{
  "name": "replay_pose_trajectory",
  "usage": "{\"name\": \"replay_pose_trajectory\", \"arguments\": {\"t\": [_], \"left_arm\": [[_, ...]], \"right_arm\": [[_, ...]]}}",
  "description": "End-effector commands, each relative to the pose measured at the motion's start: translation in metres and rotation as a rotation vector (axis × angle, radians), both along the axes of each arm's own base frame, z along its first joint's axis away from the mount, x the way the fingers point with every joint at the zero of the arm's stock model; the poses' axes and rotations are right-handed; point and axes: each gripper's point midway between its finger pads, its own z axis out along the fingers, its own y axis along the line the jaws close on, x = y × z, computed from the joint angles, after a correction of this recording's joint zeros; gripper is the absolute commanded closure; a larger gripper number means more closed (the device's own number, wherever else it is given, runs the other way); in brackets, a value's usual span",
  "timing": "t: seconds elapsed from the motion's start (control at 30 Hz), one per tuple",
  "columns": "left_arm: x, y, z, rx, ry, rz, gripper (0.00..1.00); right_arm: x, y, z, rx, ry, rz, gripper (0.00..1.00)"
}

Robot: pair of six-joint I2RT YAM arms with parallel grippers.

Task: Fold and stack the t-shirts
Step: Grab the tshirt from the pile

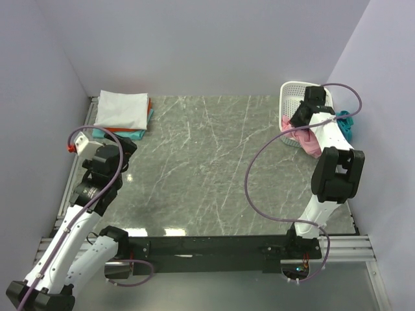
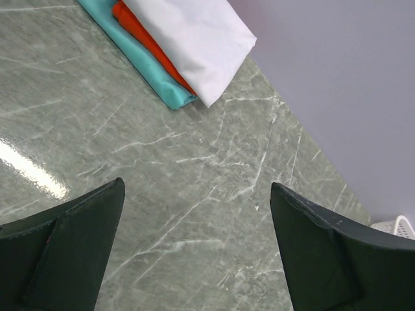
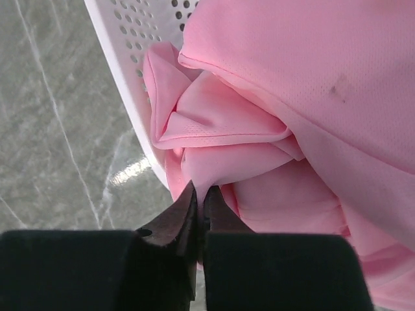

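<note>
At the far right corner of the table [image 1: 207,162], my right pincer [image 3: 200,194] is pressed together on a thin fold of the pink t-shirt [image 3: 272,97], which lies bunched in the white lattice basket [image 3: 123,39] and spills over its rim. The bite looks small to me, only an edge of cloth between the tips, so I would raise the arm slowly and straight up, watching the wrist view for the fold creeping out. I would lift until the hanging cloth clears the rim before swinging inward, or the shirt may drag the light basket along. My left pincer [image 2: 196,188] hangs spread wide over bare table, holding nothing, near the finished pile at the far left: white t-shirt [image 2: 194,32] on top, orange-red t-shirt [image 2: 146,35] under it, teal t-shirt [image 2: 136,61] at the bottom. I judge the open middle the best place to lay the pink one out, where the left arm can reach a second edge and help pull it flat.
</note>
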Motion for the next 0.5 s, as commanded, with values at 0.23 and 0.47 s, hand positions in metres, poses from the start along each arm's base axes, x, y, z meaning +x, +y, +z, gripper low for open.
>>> {"name": "replay_pose_trajectory", "arguments": {"t": [0.23,0.47], "left_arm": [[0.006,-0.011,-0.004,0.030,0.068,-0.070,0.01],[0.006,-0.019,-0.011,0.028,0.107,-0.110,0.01]], "right_arm": [[-0.006,0.002,0.102,-0.035,-0.191,0.038,1.00],[-0.048,0.051,0.214,0.020,-0.462,0.228,1.00]]}}
